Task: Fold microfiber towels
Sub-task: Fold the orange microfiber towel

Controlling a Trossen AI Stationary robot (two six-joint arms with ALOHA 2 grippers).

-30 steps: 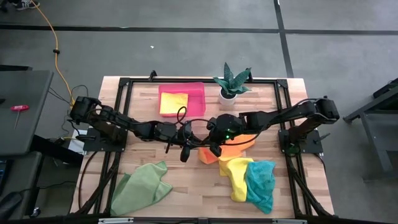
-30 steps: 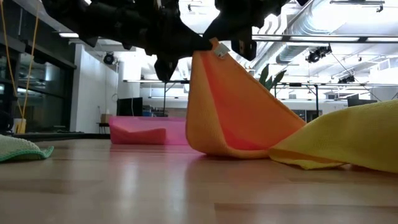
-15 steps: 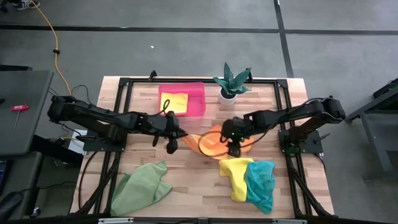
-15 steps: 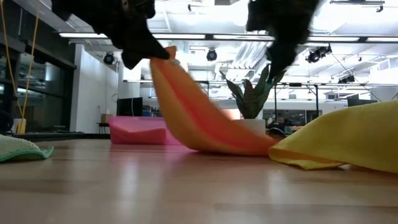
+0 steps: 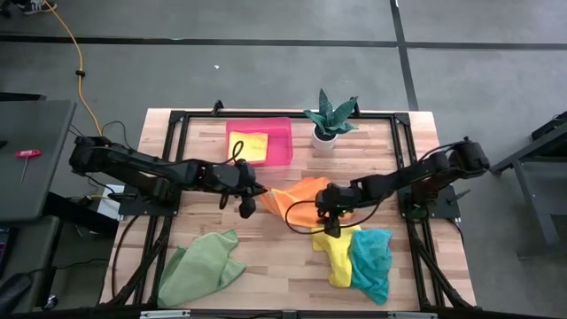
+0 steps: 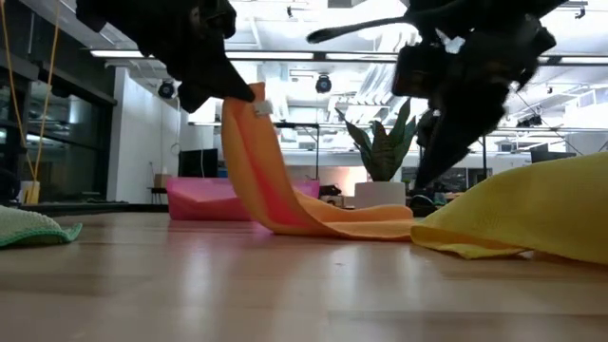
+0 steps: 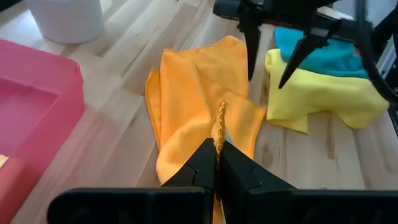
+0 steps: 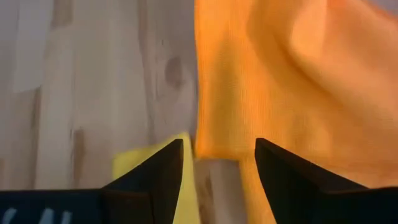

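An orange towel [image 5: 299, 197] lies mid-table, most of it flat, with its left end raised. My left gripper [image 5: 251, 193] is shut on that raised end [image 6: 249, 103]. My right gripper [image 5: 330, 221] stands open, fingers pointing down, low over the towel's near right edge [image 8: 217, 149], where it meets a yellow towel [image 5: 339, 251]. It also shows in the left wrist view [image 7: 273, 59]. I see nothing between its fingers. A teal towel [image 5: 372, 261] lies against the yellow one. A light green towel [image 5: 202, 268] lies at the near left. My left gripper pinches a corner of the orange towel, at a bunched edge [image 7: 219, 124] by a small white tag [image 6: 262, 109], between its two fingers. The fingers slant downward from the table's left. The corner is lifted, and the cloth slopes down from it onto the table [image 6: 342, 226].
A pink tray [image 5: 282, 133] with a folded yellow towel [image 5: 248, 144] stands at the far edge. Beside it is a potted plant [image 5: 330, 120]. Black frame rails run along the table's sides. Bare wood shows between the green towel and the yellow one.
My right gripper has let go of the orange towel and opened, then gone toward the table's right and near edge and down. My left gripper has drawn its corner toward the left. The towel, which hung as a pouch between both, now lies spread with only its left end raised.
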